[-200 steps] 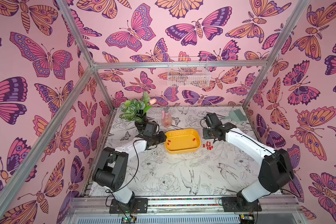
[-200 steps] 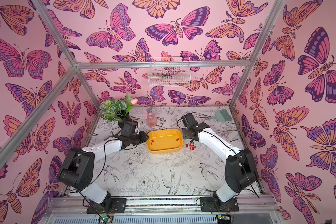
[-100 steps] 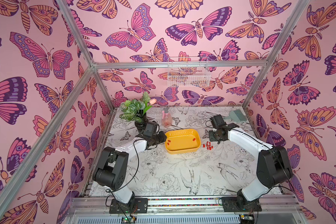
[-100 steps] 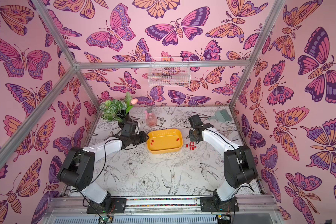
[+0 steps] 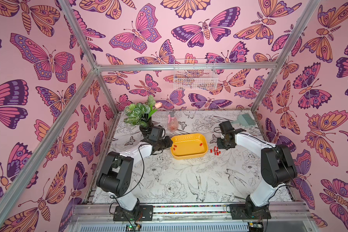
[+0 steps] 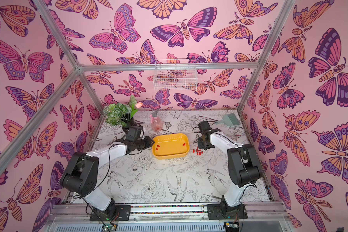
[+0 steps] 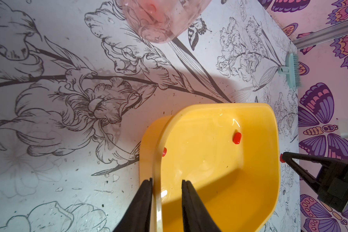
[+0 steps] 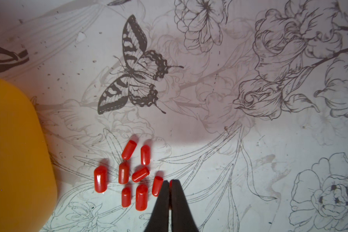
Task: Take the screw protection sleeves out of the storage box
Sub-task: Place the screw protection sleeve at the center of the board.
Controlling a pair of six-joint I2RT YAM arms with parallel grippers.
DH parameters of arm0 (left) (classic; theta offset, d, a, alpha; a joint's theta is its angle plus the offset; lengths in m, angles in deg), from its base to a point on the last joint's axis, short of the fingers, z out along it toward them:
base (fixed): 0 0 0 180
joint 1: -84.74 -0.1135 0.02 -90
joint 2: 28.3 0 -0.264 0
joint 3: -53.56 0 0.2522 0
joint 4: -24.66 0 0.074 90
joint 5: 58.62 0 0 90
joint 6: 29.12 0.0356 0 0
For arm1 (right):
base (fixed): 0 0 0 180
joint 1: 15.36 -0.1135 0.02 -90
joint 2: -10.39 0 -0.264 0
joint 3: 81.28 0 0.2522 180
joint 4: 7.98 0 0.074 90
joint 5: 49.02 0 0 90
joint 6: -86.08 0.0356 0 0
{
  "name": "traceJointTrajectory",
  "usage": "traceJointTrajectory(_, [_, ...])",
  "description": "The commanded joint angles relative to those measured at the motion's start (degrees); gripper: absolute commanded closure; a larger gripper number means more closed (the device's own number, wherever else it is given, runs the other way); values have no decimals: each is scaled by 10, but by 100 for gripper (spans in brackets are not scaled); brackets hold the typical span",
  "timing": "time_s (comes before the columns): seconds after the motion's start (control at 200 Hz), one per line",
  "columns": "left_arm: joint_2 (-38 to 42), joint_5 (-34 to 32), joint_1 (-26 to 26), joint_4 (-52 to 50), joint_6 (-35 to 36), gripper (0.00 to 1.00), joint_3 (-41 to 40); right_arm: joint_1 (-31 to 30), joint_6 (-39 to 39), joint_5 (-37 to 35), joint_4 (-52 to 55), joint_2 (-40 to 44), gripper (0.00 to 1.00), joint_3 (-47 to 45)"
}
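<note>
Eight screw protection sleeves (image 8: pixel 123 172) already lie on the table (image 5: pixel 189 180) just right of the storage box (image 5: pixel 189 156). Three are left inside. The right gripper (image 8: pixel 170 181) pinches another over the pile, while the left gripper (image 7: pixel 167 180) clamps the box's left rim.

We see the left arm (image 5: pixel 131 154) and the right arm (image 5: pixel 249 142) built alike: smooth white link shells between bulky black joint housings, each bolted to a black base plate (image 5: pixel 147 213) on a silver rail (image 5: pixel 189 209). Thin black cables (image 5: pixel 143 164) loop along both, and each ends in slim, tapering matte-black jaws.
</note>
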Motion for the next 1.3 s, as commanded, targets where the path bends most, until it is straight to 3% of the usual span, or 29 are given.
traceJointTrajectory(0.0, [-8,1,4,-9,8,69,9,7,-7,20,-3,-16,91,15])
traceJointTrajectory(1.292, [-7,-3,6,-9,10,69,9,20,1,50,9,-97,89,65])
